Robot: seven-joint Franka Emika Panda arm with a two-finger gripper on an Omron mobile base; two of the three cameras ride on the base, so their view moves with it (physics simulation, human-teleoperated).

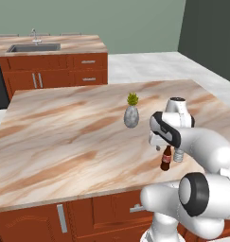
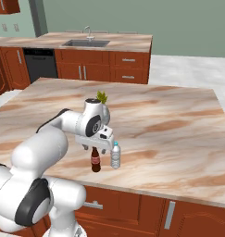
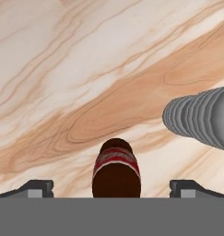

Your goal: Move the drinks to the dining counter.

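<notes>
Marble-veined island top (image 1: 64, 137) carries both drinks near its front edge: a dark cola bottle (image 2: 96, 160) and a clear water bottle (image 2: 115, 155), standing upright just beside each other. The gripper (image 2: 99, 147) hangs directly above the cola bottle with its jaws spread wide and its neck between them, not yet gripped; in the hand view the cola bottle (image 3: 116, 170) sits centred between the two tips, the water bottle (image 3: 201, 117) off to one side. A speckled vase (image 1: 131, 116) with a green plant stands further back. The dining counter (image 2: 109, 42) with its sink (image 2: 85, 43) lies well apart, across the floor.

Risk, as a judgement: coming down, one finger could clip the neighbouring water bottle and topple it, since the two stand so close. In the left base view the forearm covers most of the water bottle, and the fingertips themselves are hard to make out there.
</notes>
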